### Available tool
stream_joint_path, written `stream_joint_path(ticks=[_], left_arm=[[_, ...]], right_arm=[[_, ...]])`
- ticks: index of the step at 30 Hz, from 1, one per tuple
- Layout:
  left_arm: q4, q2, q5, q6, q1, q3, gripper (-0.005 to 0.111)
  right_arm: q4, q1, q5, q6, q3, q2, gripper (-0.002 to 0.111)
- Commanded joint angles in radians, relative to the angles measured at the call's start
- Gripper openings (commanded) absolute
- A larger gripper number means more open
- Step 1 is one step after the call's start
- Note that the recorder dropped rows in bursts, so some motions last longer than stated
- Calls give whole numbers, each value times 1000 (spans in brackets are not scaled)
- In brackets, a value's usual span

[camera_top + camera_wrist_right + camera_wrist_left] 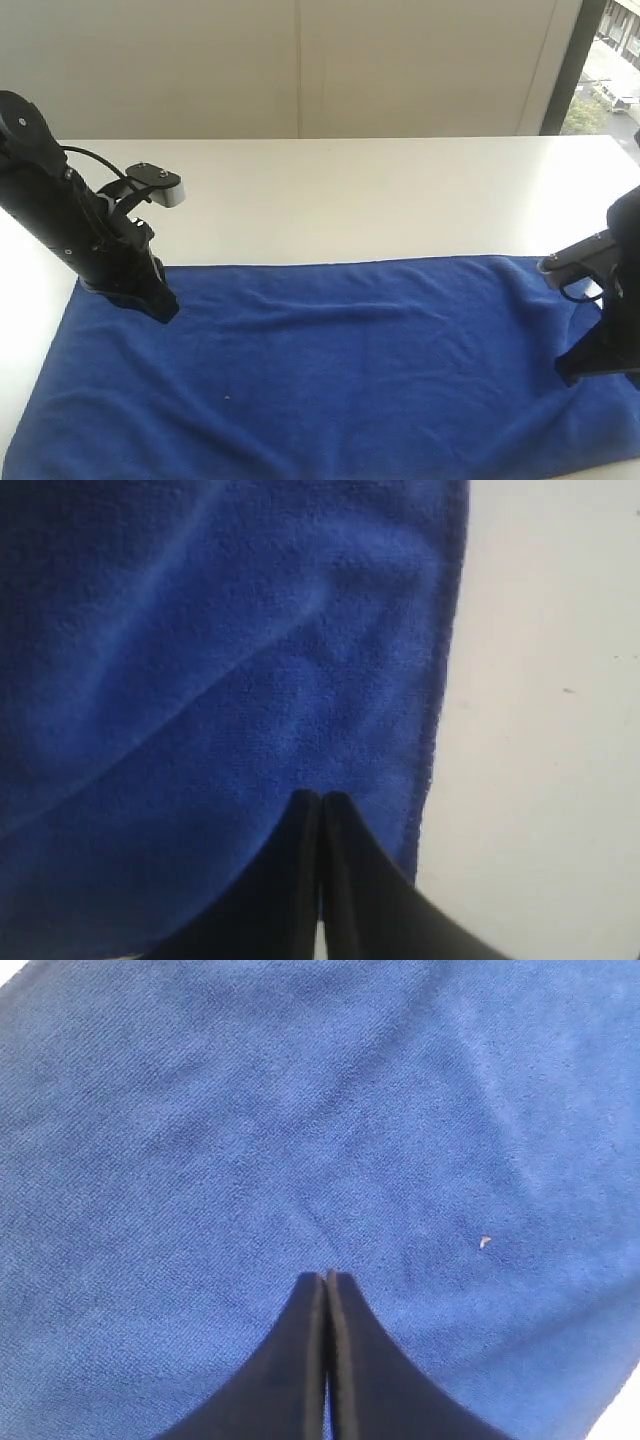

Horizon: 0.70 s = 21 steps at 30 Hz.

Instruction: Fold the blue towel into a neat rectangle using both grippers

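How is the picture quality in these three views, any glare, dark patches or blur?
Exterior view: daylight washes out the window, the white table is bright, the blue towel evenly lit. Left wrist view: bright and sharp, towel pile crisp around the left pincer. Right wrist view: dimmer and softer, towel darkest away from the table edge, right pincer featureless black.

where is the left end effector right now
In the exterior view the left end effector is on the left, its closed tip above the blue towel near the towel's far left corner on the white table.
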Motion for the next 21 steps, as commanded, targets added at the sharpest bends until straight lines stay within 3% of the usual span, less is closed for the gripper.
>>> stream_joint_path(ticks=[1,21], left_arm=[[-3,-12,23,-3,-7,6,0],[-3,-12,19,6,-7,6,0]], right_arm=[[-3,-11,-22,12,26,35,0],[-67,-11,152,62,68,159,0]])
